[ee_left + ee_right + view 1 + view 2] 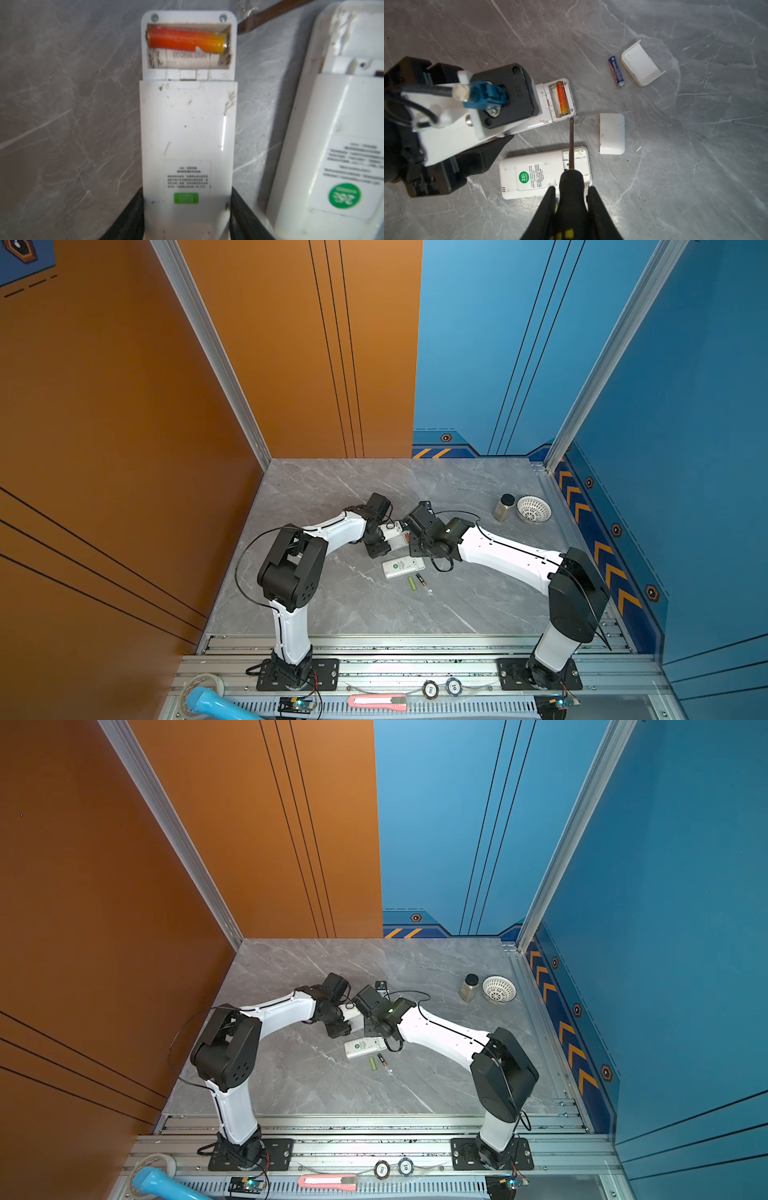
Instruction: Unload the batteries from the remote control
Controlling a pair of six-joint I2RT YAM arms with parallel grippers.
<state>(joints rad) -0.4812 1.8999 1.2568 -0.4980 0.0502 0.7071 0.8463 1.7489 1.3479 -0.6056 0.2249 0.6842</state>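
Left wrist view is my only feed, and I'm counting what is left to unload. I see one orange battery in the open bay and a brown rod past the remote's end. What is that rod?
Observer: A screwdriver, gripped by its black handle in the right hand. Its tip is at the corner of the remote; I cannot tell if it touches.
Operator: Any batteries out on the surface?
Observer: A dark blue battery lies on the table beside a loose white cover.
Operator: Only that one?
Observer: No. A green battery and a black battery lie side by side near the second remote.
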